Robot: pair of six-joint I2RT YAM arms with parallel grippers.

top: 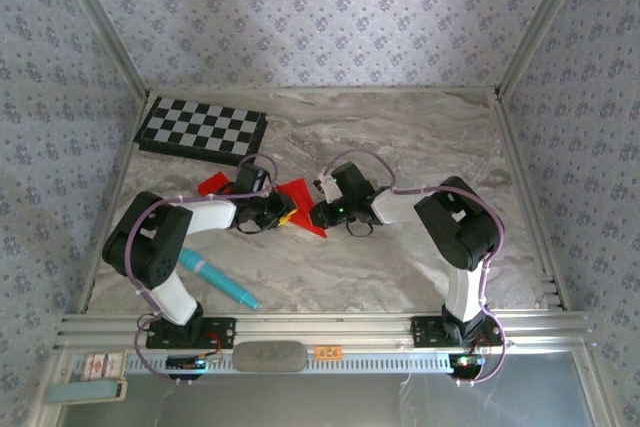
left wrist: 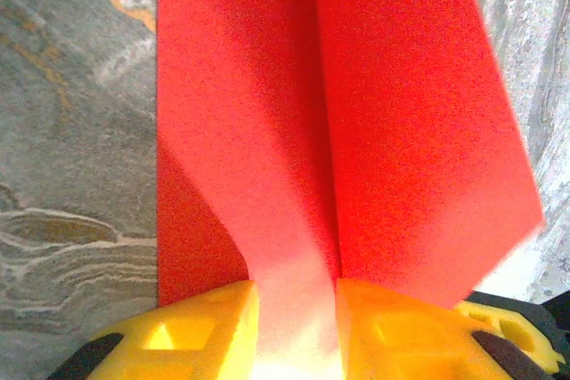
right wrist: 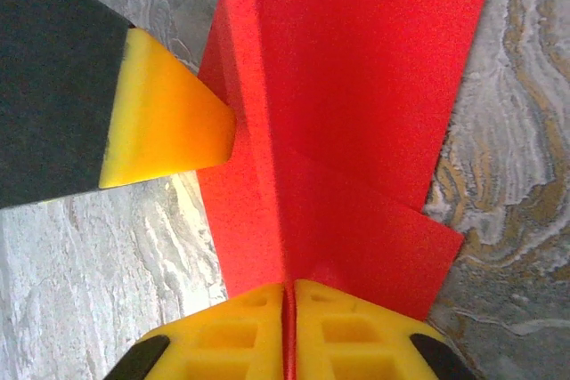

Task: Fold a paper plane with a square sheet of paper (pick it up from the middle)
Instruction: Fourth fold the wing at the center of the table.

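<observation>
One paper plane (left wrist: 401, 131) pinched, right hand (right wrist: 289, 300)

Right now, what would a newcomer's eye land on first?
The bright red paper in the middle of the table, creased, pinched by the right hand. Next, the chequered board at the far left and the teal pen at the near left.

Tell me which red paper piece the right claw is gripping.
The creased red sheet at centre, pinched by the right claw; the smaller red patch, nearer the chessboard, is its other end.
</observation>
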